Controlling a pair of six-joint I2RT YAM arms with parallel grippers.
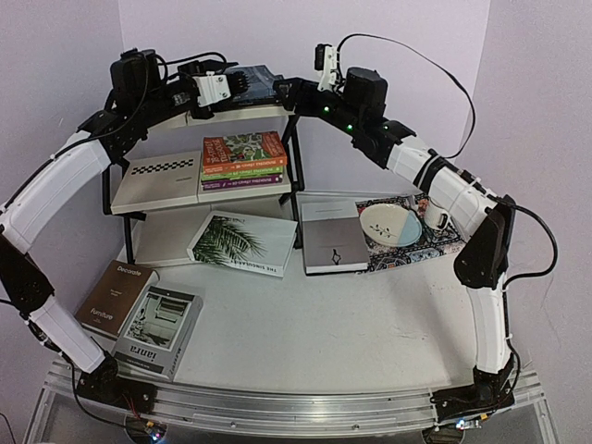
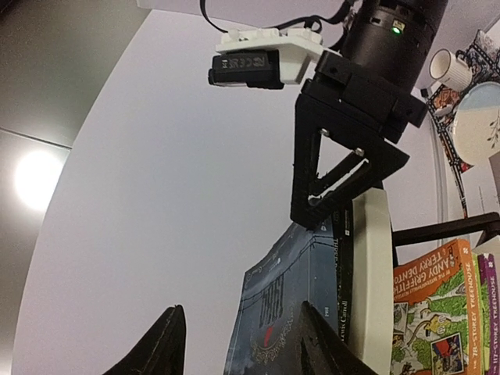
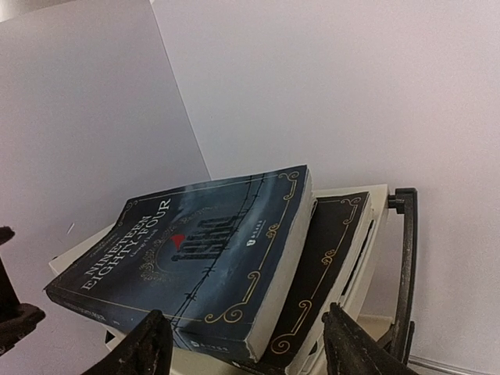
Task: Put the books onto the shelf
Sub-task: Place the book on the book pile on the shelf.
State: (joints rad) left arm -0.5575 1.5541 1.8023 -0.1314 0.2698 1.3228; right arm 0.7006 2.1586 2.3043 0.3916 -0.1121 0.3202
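White table, lilac walls. Left claw, right claw parted, empty, beside dark novels atop shelf.

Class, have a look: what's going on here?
Two robot arms are shelving books. The left hand and right hand hover open by two stacked dark novels on the shelf's top tier, apparently gripping neither. Treehouse paperbacks lie piled on the middle tier. A palm-leaf book lies on the bottom tier. Three more lie on the table: a grey book, a brown book and a photo-cover book.

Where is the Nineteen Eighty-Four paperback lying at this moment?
In the right wrist view, the Nineteen Eighty-Four paperback lies on the top tier of the shelf, stacked on another dark book.
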